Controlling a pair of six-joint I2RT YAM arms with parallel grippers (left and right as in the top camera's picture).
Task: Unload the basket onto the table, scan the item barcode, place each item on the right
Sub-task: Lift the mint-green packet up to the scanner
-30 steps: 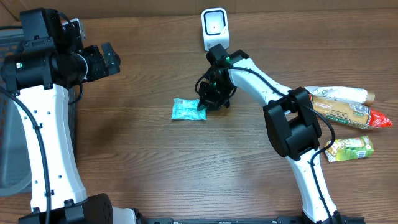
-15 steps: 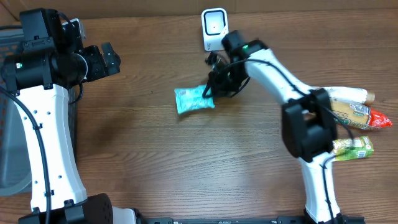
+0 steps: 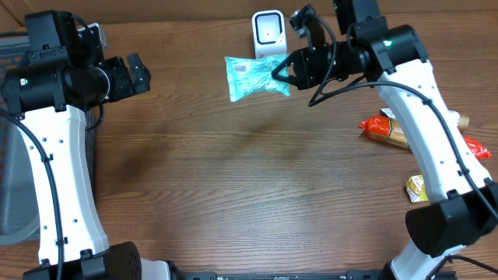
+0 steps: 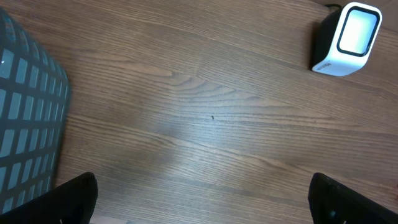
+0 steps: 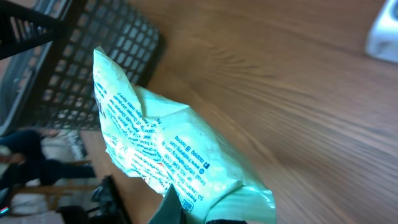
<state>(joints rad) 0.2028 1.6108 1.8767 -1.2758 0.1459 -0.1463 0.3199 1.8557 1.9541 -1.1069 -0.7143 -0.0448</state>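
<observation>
Brown wood-grain table [image 3: 233, 179] fills the overhead view, with a small white scanner [image 3: 268, 29] standing upright at its far edge, about the middle. The right arm reaches across from the right side, and the right gripper [image 3: 282, 74] is pinched tight on the right end of a teal packet [image 3: 253, 76]. The packet hangs above the table just in front of the scanner, and from overhead its far edge overlaps the scanner's base. It lies roughly level, slightly tilted, with its free end pointing left.

From the right wrist camera the packet [image 5: 161, 155] is crumpled and covered in small blue print, and the dark fingers [image 5: 171, 205] clamp its lower corner. Behind it sit the grey mesh basket [image 5: 93, 56] and a corner of the scanner [image 5: 385, 37].

The left arm stands at the far left, well apart from the packet. The left gripper [image 3: 134, 74] is spread wide and holds nothing. Its own camera shows both fingertips [image 4: 74, 196] at the bottom corners over bare wood, the basket [image 4: 28, 124] to the left and the scanner [image 4: 348, 37] at the upper right.

On the right side of the table, partly hidden by the right arm, lie a red and tan wrapper [image 3: 385, 131] and a yellow-green carton [image 3: 416, 187].
</observation>
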